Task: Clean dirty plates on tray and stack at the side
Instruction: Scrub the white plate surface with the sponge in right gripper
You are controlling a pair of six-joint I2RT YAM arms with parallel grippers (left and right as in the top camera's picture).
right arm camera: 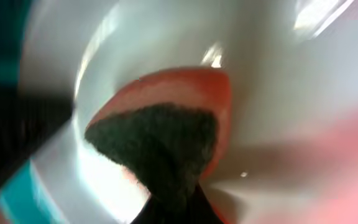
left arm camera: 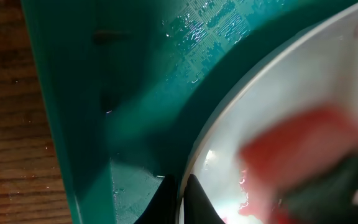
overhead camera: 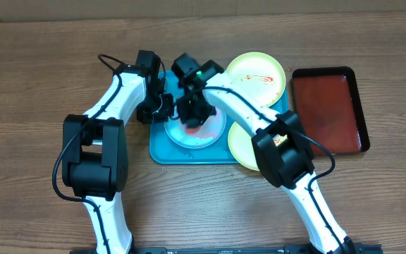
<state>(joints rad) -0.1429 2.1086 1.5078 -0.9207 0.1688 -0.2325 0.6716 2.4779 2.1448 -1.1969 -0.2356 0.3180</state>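
Observation:
A pale blue-white plate [overhead camera: 213, 134] with red smears lies on the turquoise tray [overhead camera: 162, 152]. My left gripper [overhead camera: 162, 107] is shut on its left rim; in the left wrist view the fingers [left arm camera: 179, 202] pinch the rim of the plate [left arm camera: 291, 68] above the tray floor [left arm camera: 142, 93]. My right gripper [overhead camera: 192, 116] is shut on a red sponge with a dark scouring side [right arm camera: 160, 134] and presses it on the plate [right arm camera: 278, 68]. The sponge shows blurred in the left wrist view [left arm camera: 309, 149]. One yellow-green plate [overhead camera: 256, 75] with red smears lies at the tray's far right corner. Another [overhead camera: 242, 148] lies at its near right.
A dark red, black-rimmed tray [overhead camera: 328, 109] lies on the wooden table to the right of the turquoise tray. My two arms cross over the tray's left and middle.

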